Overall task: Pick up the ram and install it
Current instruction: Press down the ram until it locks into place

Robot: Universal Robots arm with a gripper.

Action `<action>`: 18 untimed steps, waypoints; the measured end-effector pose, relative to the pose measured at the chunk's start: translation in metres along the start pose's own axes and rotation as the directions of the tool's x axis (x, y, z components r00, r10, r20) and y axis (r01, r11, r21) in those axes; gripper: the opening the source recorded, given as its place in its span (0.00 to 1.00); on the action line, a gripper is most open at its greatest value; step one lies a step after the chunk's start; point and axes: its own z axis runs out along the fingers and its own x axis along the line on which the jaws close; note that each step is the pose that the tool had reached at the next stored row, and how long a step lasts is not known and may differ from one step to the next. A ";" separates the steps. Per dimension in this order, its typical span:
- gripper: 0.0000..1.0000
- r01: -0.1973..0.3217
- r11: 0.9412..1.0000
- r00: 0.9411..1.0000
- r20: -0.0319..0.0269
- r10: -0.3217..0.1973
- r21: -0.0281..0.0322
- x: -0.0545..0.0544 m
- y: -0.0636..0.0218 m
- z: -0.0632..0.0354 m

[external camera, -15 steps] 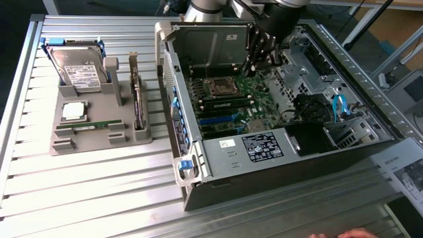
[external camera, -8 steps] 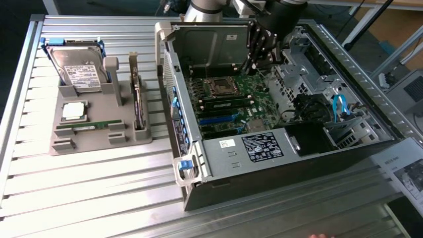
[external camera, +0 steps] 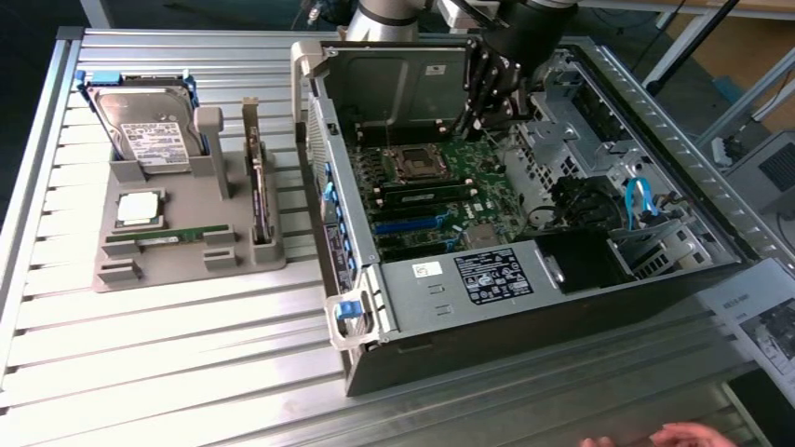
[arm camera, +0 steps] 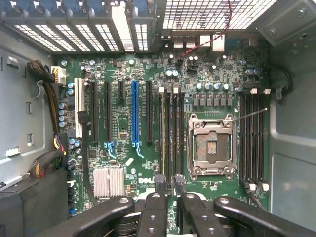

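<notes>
Plainly the pick-up has not been made yet. The ram (external camera: 168,237) stands on its long edge in the grey holder (external camera: 186,272), along the holder's six-o'clock edge in the exterior view. The gripper (external camera: 476,123) hangs inside the open computer case (external camera: 497,345), well apart from the ram. It is over the twelve-o'clock end of the motherboard (external camera: 435,216), roughly at two o'clock from the ram.

In the wrist view the fingers (arm camera: 160,185) stand a little apart with bare board showing between them, so I judge them released and empty. The long memory slots (arm camera: 173,133) lie beyond them, just beside the square processor socket (arm camera: 211,145).

By my reading, getting hold of the ram calls for the fingers to come astride its thin upper edge. They must avoid the silver processor chip (external camera: 137,207) just beside it at eleven o'clock and the upright card (external camera: 259,186) at about two o'clock from it. Seating it would then need the stick held parallel to a slot.

The table (external camera: 186,363) is ribbed metal slats, with strong glare at seven o'clock. A hard drive (external camera: 149,130) stands at the holder's twelve-o'clock end. A person's hand (external camera: 677,435) rests at the table's five-o'clock edge, near the case.
</notes>
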 end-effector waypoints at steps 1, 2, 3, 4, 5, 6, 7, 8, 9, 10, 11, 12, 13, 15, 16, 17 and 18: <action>0.19 0.000 1.000 1.000 0.000 0.000 0.000 0.000 0.0000 0.0000; 0.19 0.000 1.000 1.000 0.000 0.000 0.000 0.000 0.0000 0.0000; 0.19 0.000 1.000 1.000 0.000 0.000 0.000 0.000 0.0000 0.0000; 0.18 0.000 1.000 1.000 0.000 0.000 0.000 0.000 0.0000 0.0000; 0.11 0.000 1.000 1.000 0.000 0.000 0.000 0.000 0.0000 0.0000; 0.10 0.000 1.000 1.000 0.000 0.000 0.000 0.000 0.0000 0.0000; 0.10 0.000 1.000 1.000 0.000 0.000 0.000 0.000 0.0000 0.0000; 0.10 0.000 1.000 1.000 0.000 0.000 0.000 0.000 0.0000 0.0000; 0.10 0.000 1.000 1.000 0.000 0.000 0.000 0.000 0.0000 0.0000; 0.10 0.000 1.000 1.000 0.000 0.000 0.000 0.000 0.0000 0.0000; 0.10 0.000 1.000 1.000 0.000 0.000 0.000 0.000 0.0000 0.0000; 0.10 0.000 1.000 1.000 0.000 0.000 0.000 0.000 -0.0001 0.0000; 0.10 0.000 1.000 1.000 0.000 0.000 0.000 0.000 -0.0006 0.0000; 0.10 0.000 1.000 1.000 0.000 0.000 0.000 0.000 -0.0024 0.0000; 0.10 0.000 1.000 1.000 0.000 0.000 0.000 0.000 -0.0040 -0.0001; 0.10 0.000 1.000 1.000 0.000 0.000 0.000 0.000 -0.0056 -0.0002; 0.10 0.000 1.000 1.000 0.000 0.000 0.000 0.000 -0.0075 -0.0001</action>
